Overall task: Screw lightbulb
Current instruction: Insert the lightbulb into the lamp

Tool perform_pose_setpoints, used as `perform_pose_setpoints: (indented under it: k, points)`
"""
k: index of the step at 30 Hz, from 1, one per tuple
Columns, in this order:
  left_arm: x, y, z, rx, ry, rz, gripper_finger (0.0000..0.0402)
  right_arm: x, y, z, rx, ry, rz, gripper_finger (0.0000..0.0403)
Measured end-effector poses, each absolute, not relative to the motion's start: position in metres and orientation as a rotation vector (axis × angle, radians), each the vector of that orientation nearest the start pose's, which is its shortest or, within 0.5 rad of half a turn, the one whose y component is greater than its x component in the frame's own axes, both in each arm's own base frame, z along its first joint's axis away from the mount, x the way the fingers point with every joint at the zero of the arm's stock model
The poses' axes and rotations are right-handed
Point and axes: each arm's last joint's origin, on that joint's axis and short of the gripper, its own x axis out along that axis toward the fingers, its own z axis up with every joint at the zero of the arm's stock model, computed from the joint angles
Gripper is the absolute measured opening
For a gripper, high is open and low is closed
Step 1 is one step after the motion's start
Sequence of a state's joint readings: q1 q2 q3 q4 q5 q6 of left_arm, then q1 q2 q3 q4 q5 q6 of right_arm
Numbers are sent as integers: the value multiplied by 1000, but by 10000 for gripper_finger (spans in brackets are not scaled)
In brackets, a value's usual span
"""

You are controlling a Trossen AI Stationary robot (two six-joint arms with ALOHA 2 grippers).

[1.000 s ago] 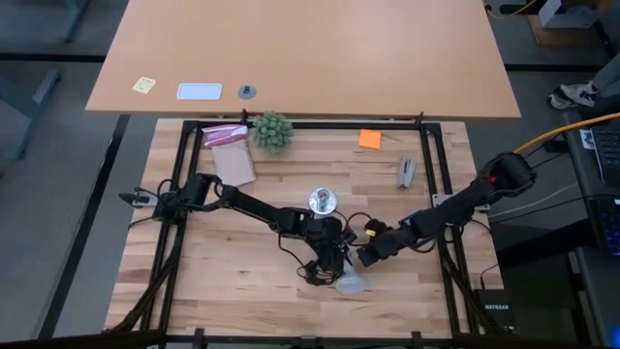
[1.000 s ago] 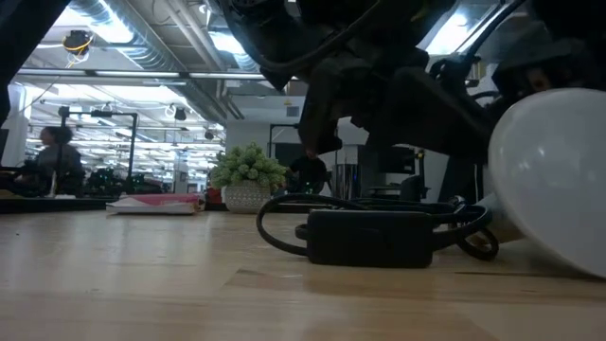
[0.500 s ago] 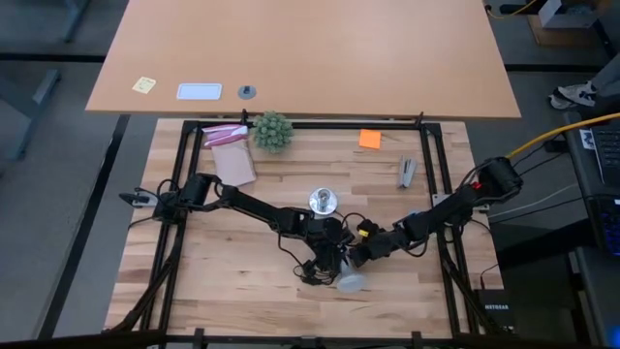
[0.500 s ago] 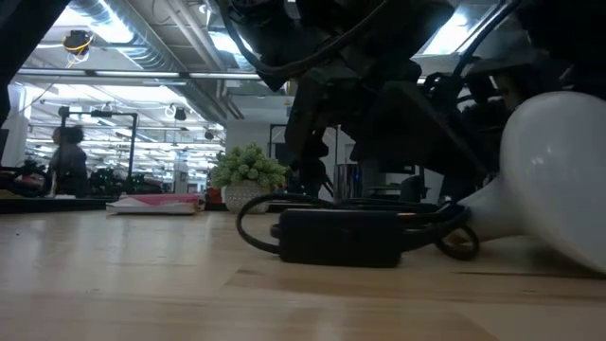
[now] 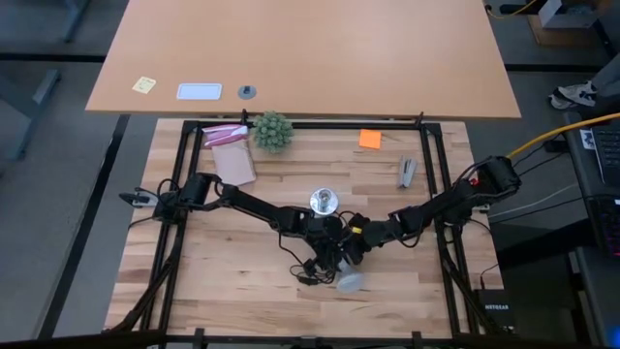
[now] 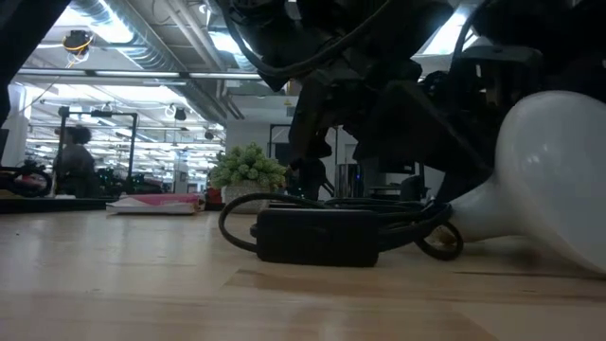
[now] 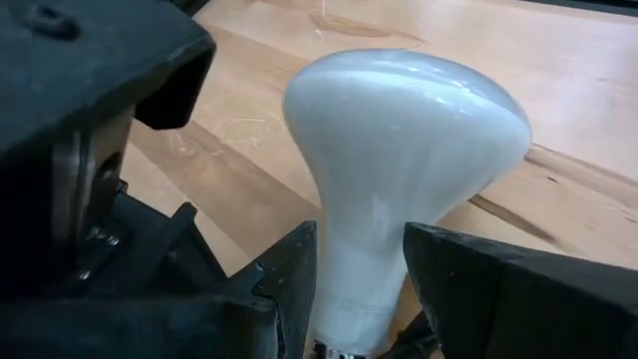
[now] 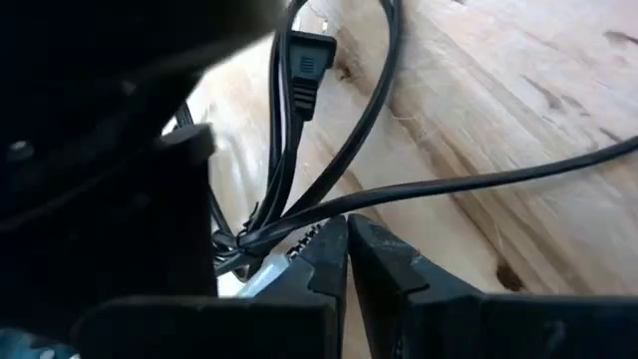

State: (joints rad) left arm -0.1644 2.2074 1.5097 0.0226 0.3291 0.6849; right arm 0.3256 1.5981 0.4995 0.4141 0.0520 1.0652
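The left gripper pinches the lightbulb by its narrow neck low over the table's near middle, the right gripper, fingers pressed together, nudging the black cord; the socket sits apart, screwing not yet begun.

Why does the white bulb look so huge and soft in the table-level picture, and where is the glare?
Low view: the lightbulb sits near the lens, so it looms and blurs; ceiling lights glare behind. Left wrist view: the bulb is sharp with a soft sheen, left gripper dark at the edge. Right wrist view: the black cord casts faint shadows on the wood.
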Motion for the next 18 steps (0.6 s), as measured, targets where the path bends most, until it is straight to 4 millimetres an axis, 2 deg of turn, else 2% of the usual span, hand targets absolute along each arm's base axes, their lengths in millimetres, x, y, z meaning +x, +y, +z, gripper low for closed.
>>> perform_pose_setpoints:
  k: [7,14,18]
  points:
    - [470,-86,148,590,478,-679,143,247,81,132,825,712,-120,24]
    - [471,-84,150,591,475,-672,143,224,72,157,786,739,-175,24]
    - [468,-83,137,565,541,-685,143,217,70,179,801,668,-136,24]
